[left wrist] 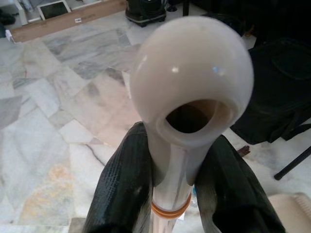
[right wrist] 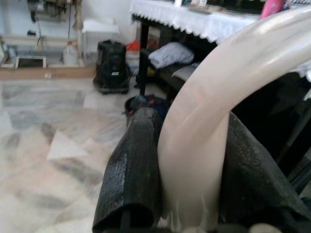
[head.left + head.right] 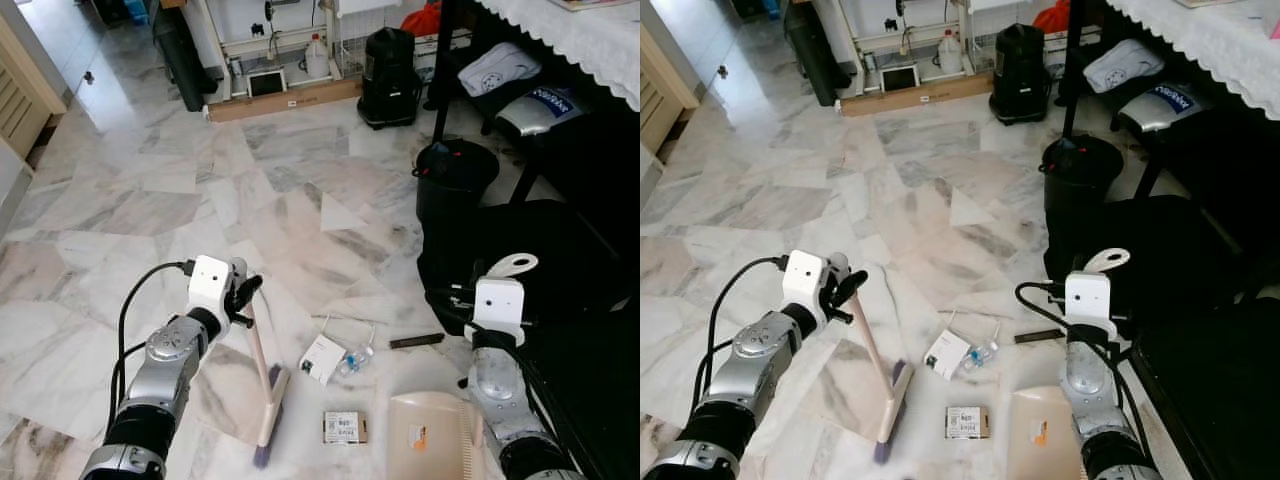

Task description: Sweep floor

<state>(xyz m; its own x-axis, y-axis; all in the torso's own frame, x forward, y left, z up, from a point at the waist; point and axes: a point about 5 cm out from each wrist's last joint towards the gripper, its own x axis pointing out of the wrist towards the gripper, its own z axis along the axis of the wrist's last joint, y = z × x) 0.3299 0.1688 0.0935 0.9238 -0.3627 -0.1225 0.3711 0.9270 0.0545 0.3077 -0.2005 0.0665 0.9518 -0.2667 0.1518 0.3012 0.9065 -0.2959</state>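
Sweeping too fast, I risk flicking the small box (image 3: 345, 427) past the dustpan (image 3: 428, 436); left gripper (image 1: 170, 194) clenches the broom (image 3: 265, 395), right gripper (image 2: 189, 194) grips the dustpan's handle.

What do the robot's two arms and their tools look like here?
Both arms have silver metal forearms with dark joint bands and a white boxy wrist block. Each ends in a tool of two long black fingers with a textured surface. The left tool has a black cable looping from its wrist block back along the arm. The right tool has black cables bunched beside its wrist.
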